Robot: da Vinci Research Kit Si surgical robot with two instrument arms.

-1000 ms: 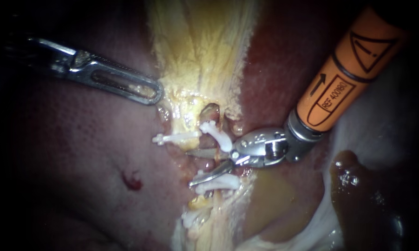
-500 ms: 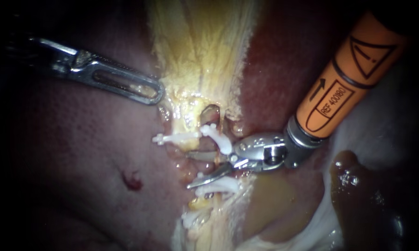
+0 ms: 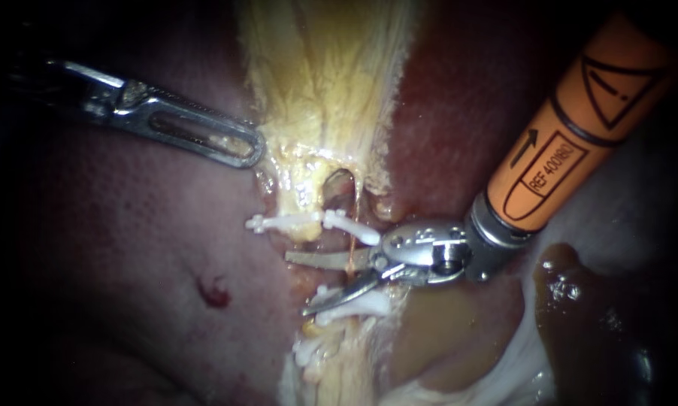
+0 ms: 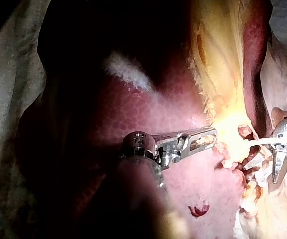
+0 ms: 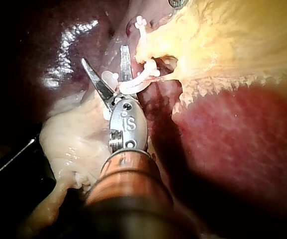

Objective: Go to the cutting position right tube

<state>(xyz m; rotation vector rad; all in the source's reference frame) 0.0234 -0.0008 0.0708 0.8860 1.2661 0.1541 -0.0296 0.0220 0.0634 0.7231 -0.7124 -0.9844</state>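
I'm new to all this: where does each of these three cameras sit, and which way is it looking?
Endoscope: close to the liver, facing the white clips; left instrument enters from the left, right instrument from the upper right.
Left wrist: on the left arm, looking along its own instrument toward the clips.
Right wrist: on the right arm, looking along its own instrument at the clips.
Shared: all three show the clips; endoscope and left wrist views show both instruments.
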